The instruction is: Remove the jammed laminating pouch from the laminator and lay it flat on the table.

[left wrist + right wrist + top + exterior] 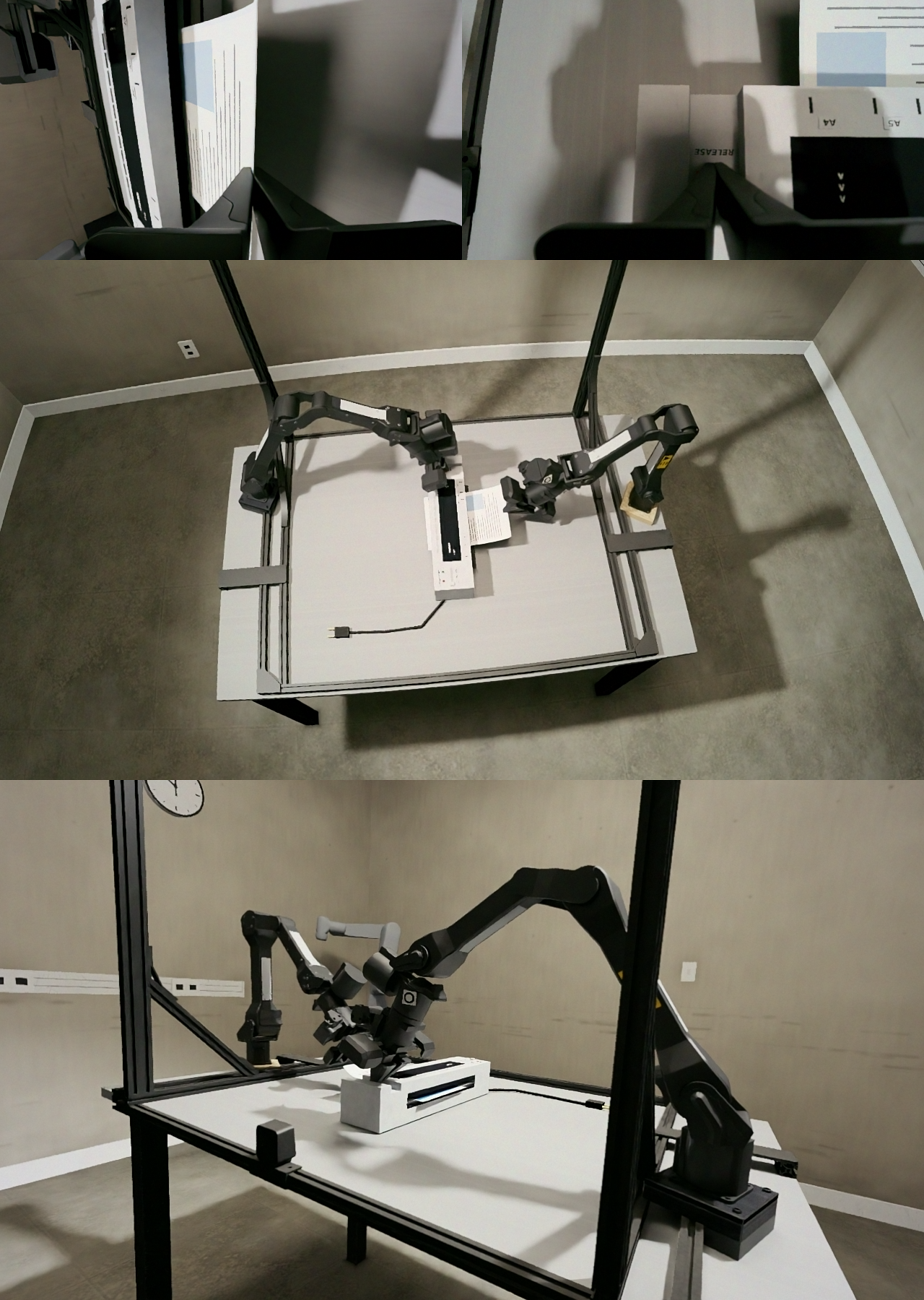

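The white laminator [455,578] [363,1108] [154,119] [765,144] stands upright on the table [362,550]. The pouch [489,526] [224,87] [852,59] sticks out far on the left arm's side, its outer part curved. Its blue-striped end [440,1095] shows inside the opposite slot. My left gripper [508,504] [250,175] is shut on the pouch's outer edge. My right gripper [382,1077] [713,170] is shut and empty, fingertips down on the RELEASE key [714,119], which sits below the housing top; its red mark is hidden.
The black power cord [388,630] [539,1095] runs from the laminator's end, away from the key, to the plug [341,632] [594,1103]. Dark frame rails [452,680] border the table, and posts [600,318] rise at the back.
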Robot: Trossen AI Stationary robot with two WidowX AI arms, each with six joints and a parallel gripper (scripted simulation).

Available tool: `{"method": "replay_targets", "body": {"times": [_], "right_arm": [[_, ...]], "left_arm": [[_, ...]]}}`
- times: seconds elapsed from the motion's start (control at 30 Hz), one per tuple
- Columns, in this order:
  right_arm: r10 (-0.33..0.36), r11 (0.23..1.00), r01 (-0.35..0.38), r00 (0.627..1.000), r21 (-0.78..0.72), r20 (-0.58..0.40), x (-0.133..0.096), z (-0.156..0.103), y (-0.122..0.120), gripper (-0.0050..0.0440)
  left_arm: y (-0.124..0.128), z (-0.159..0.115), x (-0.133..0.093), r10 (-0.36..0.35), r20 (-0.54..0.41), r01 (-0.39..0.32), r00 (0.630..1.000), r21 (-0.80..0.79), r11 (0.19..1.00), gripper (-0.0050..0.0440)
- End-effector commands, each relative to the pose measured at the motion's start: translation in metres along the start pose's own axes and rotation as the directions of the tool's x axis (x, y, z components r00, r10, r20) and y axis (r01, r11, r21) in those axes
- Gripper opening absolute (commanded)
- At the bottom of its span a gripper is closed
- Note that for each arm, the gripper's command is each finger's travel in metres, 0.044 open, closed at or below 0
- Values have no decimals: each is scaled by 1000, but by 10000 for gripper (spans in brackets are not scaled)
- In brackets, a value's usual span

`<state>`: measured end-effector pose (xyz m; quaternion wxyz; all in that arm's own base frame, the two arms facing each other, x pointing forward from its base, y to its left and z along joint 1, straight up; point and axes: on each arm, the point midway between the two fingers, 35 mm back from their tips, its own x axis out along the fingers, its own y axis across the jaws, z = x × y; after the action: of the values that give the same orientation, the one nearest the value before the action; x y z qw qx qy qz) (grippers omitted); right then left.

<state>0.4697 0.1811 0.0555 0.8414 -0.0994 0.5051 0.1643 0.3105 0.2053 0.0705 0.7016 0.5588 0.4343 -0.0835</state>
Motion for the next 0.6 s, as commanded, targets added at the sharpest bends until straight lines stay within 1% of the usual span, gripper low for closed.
{"method": "replay_targets", "body": {"times": [0.0, 0.37, 0.4, 0.43, 0.47, 0.57], "right_arm": [[-1, 1000, 1, 1000, 3, -20, 8, -5, 0, -50], [-1, 1000, 1, 1000, 3, -20, 8, -5, 0, -50], [-1, 1000, 1, 1000, 1, 11, -3, 4, 0, -50], [-1, 1000, 1, 1000, 2, -9, 4, -2, 0, -50], [-1, 1000, 1, 1000, 3, -20, 8, -5, 0, -50], [-1, 1000, 1, 1000, 3, -20, 8, -5, 0, -50]], "left_arm": [[4, 1, -12, 17, 3, -17, 1000, 2, 1000, -50], [4, 1, -12, 17, 3, -17, 1000, 2, 1000, -50], [5, 0, -19, 15, 0, -15, 1000, 1, 1000, -50], [4, 1, -28, 16, 2, -16, 1000, 2, 1000, -50], [4, 1, -31, 16, 3, -16, 1000, 3, 1000, -50], [4, 1, -31, 16, 3, -16, 1000, 3, 1000, -50]]}}
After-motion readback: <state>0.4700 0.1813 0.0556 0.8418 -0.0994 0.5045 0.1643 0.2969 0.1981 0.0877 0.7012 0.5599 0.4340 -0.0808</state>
